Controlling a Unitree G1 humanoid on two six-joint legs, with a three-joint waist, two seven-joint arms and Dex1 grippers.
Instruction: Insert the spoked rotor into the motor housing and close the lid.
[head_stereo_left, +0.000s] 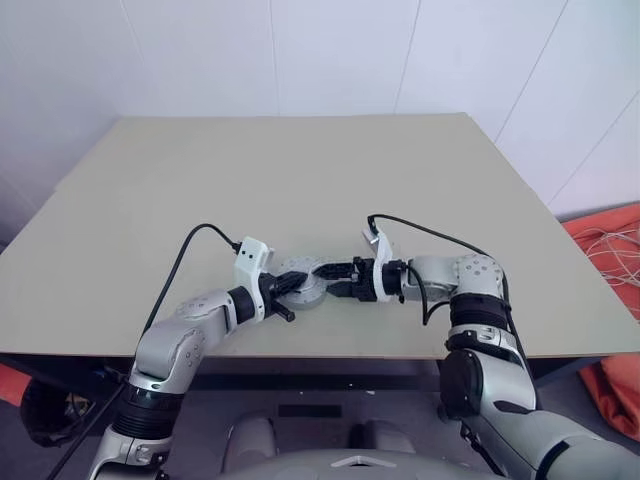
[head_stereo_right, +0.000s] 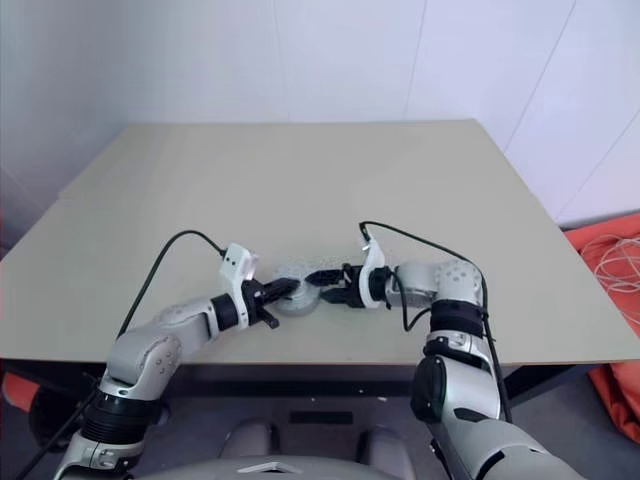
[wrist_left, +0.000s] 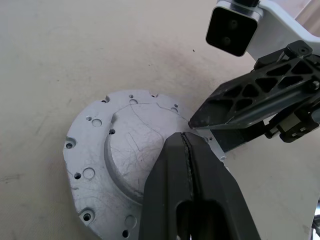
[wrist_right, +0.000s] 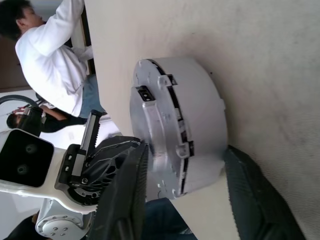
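Table (head_stereo_left: 300, 180): wide, beige. Housing (head_stereo_left: 303, 284) low centre of frame, near front edge, lid (wrist_left: 125, 150) on top. Left tool (head_stereo_left: 296, 283) clenched, resting on lid. Right tool (head_stereo_left: 327, 275) half-spread, straddling housing, no grasp yet. Risk: uneven squeeze could skew lid, shove assembly.

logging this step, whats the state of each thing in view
housing: assembled, lid on, lying flat on the table
lid: seated on the housing, flat drilled face outward
left end effector: shut, at the lid's rim
right end effector: part open, fingers straddling the housing's side, not clamped
table: bare apart from the housing
person: beyond the table edge, white top
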